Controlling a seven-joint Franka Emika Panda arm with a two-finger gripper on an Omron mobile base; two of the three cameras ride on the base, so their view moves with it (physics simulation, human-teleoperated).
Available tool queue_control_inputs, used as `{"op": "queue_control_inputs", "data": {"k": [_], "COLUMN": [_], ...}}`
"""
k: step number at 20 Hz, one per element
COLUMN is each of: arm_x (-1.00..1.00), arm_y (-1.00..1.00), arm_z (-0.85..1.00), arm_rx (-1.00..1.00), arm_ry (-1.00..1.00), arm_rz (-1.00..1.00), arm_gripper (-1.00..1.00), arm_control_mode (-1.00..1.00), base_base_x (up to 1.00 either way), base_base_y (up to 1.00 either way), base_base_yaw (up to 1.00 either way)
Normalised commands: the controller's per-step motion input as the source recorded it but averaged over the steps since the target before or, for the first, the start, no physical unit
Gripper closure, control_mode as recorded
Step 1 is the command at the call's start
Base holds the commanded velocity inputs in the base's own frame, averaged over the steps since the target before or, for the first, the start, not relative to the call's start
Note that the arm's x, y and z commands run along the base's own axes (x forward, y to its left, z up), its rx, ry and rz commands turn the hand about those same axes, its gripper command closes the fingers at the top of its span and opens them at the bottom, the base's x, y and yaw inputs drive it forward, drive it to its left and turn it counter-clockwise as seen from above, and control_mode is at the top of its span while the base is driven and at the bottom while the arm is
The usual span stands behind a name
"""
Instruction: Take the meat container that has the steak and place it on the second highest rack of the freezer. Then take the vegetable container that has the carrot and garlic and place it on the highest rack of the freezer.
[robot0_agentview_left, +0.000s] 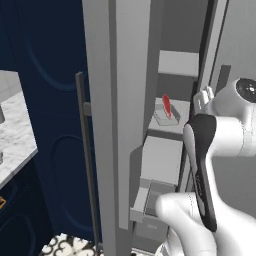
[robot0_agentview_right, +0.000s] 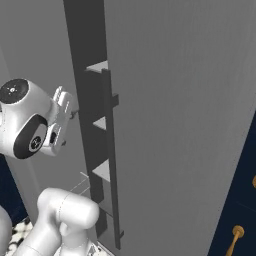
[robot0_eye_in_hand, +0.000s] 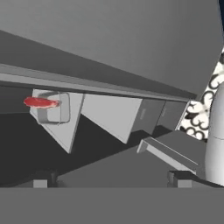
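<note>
The freezer (robot0_agentview_left: 116, 100) stands open, its pale shelves showing past the door edge. The meat container (robot0_agentview_left: 167, 116), a shallow light-grey tray, rests on the second shelf from the top, with the red steak (robot0_agentview_left: 166, 104) in it. In the hand view the same meat container (robot0_eye_in_hand: 54, 109) lies at the left with the steak (robot0_eye_in_hand: 41, 102) across it. My gripper (robot0_agentview_left: 200, 100) hangs open and empty just right of that shelf, apart from the tray. It also shows beside the freezer's dark edge (robot0_agentview_right: 70, 112) and as two spread fingertips (robot0_eye_in_hand: 110, 179). The vegetable container is out of view.
The top shelf (robot0_agentview_left: 178, 63) is bare, and lower shelves (robot0_agentview_left: 162, 159) and a drawer (robot0_agentview_left: 156, 200) sit beneath. The door's dark bar handle (robot0_agentview_left: 88, 160) runs down on the left. Navy cabinets (robot0_agentview_left: 45, 100), a marble counter (robot0_agentview_left: 12, 130) and gold handles (robot0_agentview_right: 237, 233) flank the freezer.
</note>
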Motion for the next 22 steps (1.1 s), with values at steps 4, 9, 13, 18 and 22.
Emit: {"op": "queue_control_inputs", "data": {"k": [4,9,13,18,22], "arm_x": [-0.26,-0.28,-0.16,0.00,0.00], "arm_y": [0.00,0.00,0.00,0.00,0.00], "arm_z": [0.16,0.00,0.00,0.00,0.00], "arm_rx": [0.00,0.00,0.00,0.00,0.00], "arm_ry": [0.00,0.00,0.00,0.00,0.00], "arm_rz": [0.00,0.05,0.00,0.00,0.00], "arm_gripper": [-1.00,-1.00,-1.00,-1.00,-1.00], "arm_control_mode": [-1.00,-1.00,-1.00,1.00,1.00], "base_base_x": [0.00,0.00,0.00,-0.70,-1.00], "base_base_y": [0.00,0.00,0.00,0.01,0.22], "base_base_yaw": [0.00,0.00,0.00,0.06,0.13]}}
